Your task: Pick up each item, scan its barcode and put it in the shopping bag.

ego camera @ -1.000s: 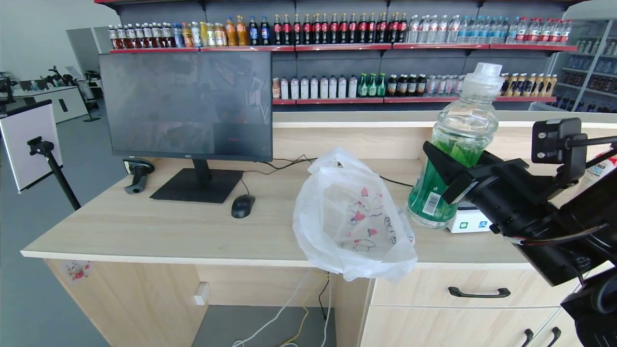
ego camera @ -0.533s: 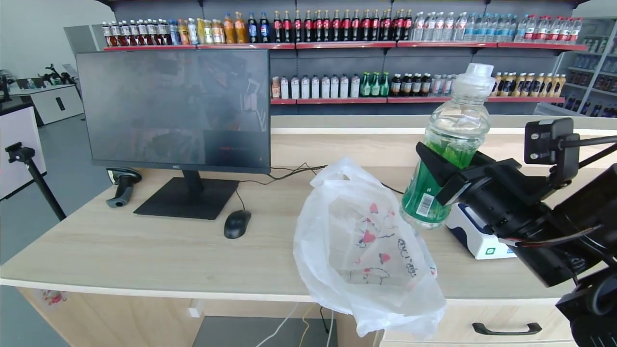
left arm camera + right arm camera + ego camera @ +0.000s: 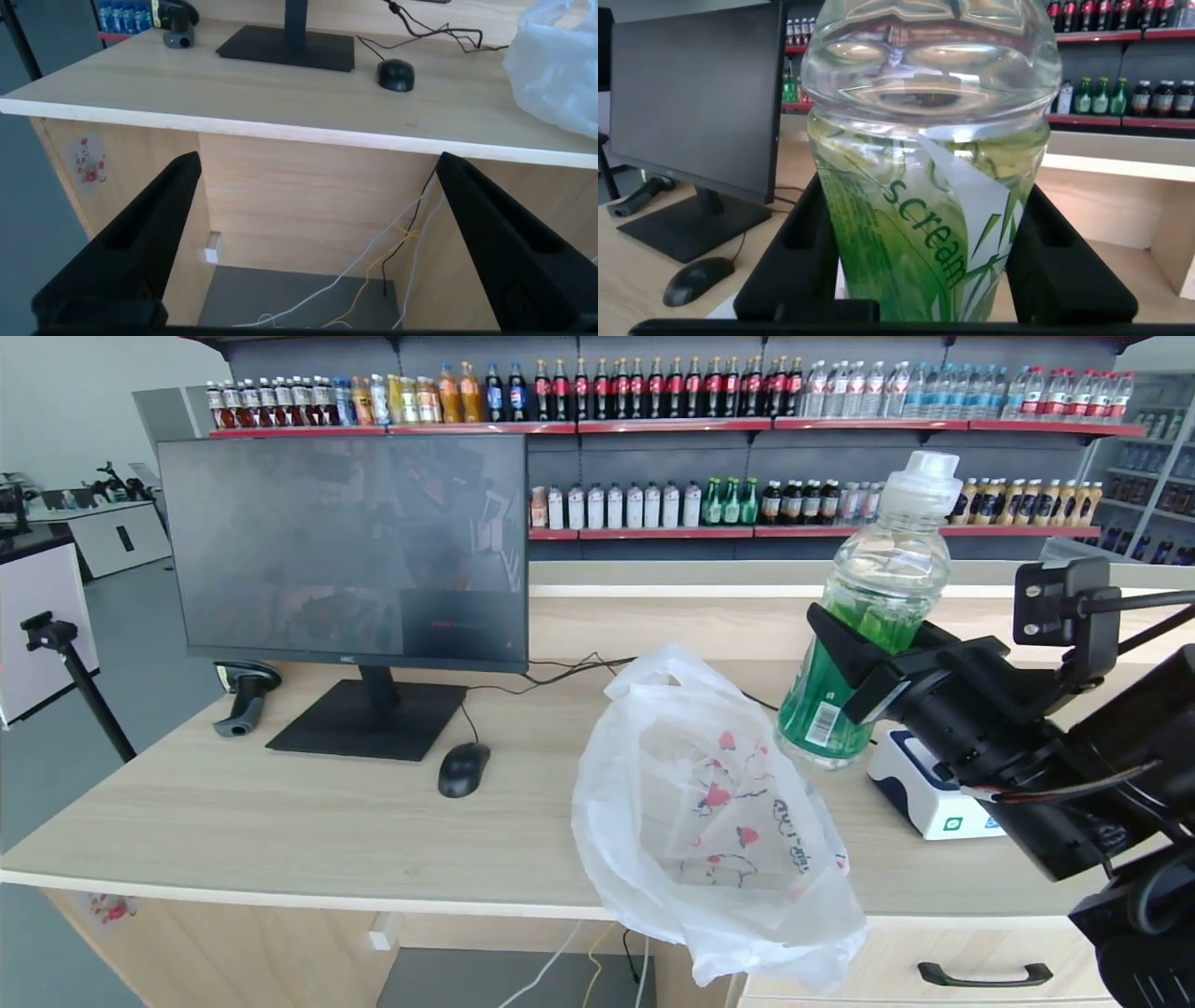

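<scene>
A clear bottle (image 3: 873,607) with a green label and a white cap is held upright above the counter, my right gripper (image 3: 864,658) shut on its label. Its barcode (image 3: 822,723) faces the head camera. The bottle (image 3: 934,177) sits between the black fingers (image 3: 794,252) in the right wrist view. A white plastic shopping bag (image 3: 709,803) with red prints lies just left of and below the bottle, hanging over the counter's front edge. A white-and-blue scanner box (image 3: 924,784) stands beside the bottle's base. My left gripper (image 3: 318,243) is open, low in front of the counter.
A dark monitor (image 3: 345,551), a black mouse (image 3: 464,770) and a handheld scanner (image 3: 245,695) stand on the left of the wooden counter (image 3: 280,812). Cables run behind the bag. Drink shelves (image 3: 653,425) line the back wall. Drawers (image 3: 980,975) sit under the counter at right.
The head view has shifted, so the whole scene sits differently. The bottle stays in my right gripper next to the bag, with hardly any move of its own.
</scene>
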